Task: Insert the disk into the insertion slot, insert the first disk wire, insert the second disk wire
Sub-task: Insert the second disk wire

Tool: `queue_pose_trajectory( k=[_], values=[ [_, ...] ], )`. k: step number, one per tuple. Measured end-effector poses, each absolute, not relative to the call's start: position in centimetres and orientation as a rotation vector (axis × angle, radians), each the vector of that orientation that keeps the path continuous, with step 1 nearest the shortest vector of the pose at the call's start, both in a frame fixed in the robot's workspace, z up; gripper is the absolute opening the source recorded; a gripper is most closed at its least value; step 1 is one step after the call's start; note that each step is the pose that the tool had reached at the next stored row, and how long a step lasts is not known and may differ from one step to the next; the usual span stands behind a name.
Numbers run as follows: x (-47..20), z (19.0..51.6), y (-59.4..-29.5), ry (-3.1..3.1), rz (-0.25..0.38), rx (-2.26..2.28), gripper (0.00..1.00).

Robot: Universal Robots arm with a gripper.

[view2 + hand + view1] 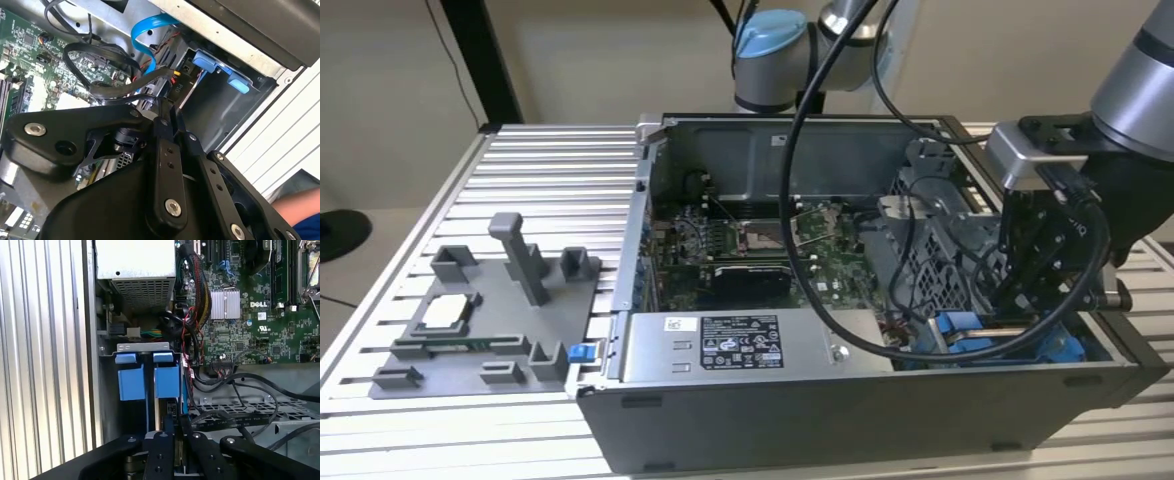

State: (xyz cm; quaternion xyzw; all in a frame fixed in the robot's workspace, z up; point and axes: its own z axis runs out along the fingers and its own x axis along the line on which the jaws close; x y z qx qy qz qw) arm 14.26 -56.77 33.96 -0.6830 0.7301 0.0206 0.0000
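Observation:
The disk sits in the insertion slot (142,346) at the case's near corner on the exterior view's right. Mostly its bright blue carrier (131,380) (212,64) (958,328) shows. My gripper (176,422) (167,107) (1010,308) reaches down into the case right beside the carrier. Its black fingers (162,150) are pressed together on a black disk wire (125,82), which leads toward a black plug (178,87) at the disk's end. A flat blue cable (150,25) arcs above the bay.
The open case (854,400) lies on a slatted aluminium table (547,160). Inside are the motherboard (747,240) and a grey power-supply box (734,345). A grey fixture plate (480,320) stands at the exterior view's left. The arm's black cable (807,260) hangs over the case. A person's arm (300,210) is nearby.

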Motion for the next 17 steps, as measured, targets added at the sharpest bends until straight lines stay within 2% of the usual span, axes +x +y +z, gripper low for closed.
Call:
queue_pose_trajectory(
  k=[17],
  values=[
    [14.27, 34.11, -56.6, 2.294, 0.064, -2.146, 0.0]
  ],
)
